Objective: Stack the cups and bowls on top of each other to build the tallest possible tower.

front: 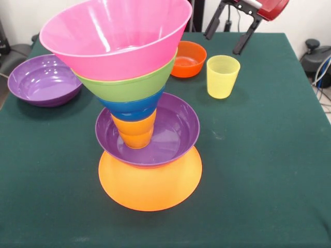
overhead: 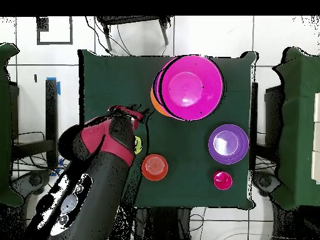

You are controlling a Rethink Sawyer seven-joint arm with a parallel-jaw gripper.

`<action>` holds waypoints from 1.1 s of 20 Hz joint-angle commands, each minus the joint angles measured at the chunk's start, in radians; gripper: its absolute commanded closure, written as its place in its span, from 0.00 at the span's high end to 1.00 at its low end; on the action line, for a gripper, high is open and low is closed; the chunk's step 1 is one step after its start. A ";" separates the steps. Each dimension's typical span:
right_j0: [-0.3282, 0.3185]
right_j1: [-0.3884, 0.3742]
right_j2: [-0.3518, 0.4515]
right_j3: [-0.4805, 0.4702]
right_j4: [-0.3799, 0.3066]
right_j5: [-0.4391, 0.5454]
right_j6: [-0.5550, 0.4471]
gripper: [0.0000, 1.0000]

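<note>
Arm raised at the table's far corner, gripper (front: 231, 37) spread wide and empty, above the yellow cup (front: 223, 76). Tower (front: 135, 98) mid-table: pink bowl (front: 116, 36) on top, then green, blue, orange cup, purple bowl, upturned yellow-orange base.

Glossy smooth plastic: pink bowl (front: 116, 36), purple bowl (front: 44, 80). Translucent matt plastic: yellow cup (front: 223, 76). Matt green cloth: table (front: 258, 170).
</note>
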 commanded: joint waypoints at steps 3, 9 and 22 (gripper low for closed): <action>-0.109 -0.070 0.179 0.184 -0.054 -0.080 -0.046 1.00; -0.097 0.006 0.200 0.319 -0.061 -0.262 0.074 1.00; -0.230 0.026 0.362 0.417 -0.111 -0.291 -0.035 1.00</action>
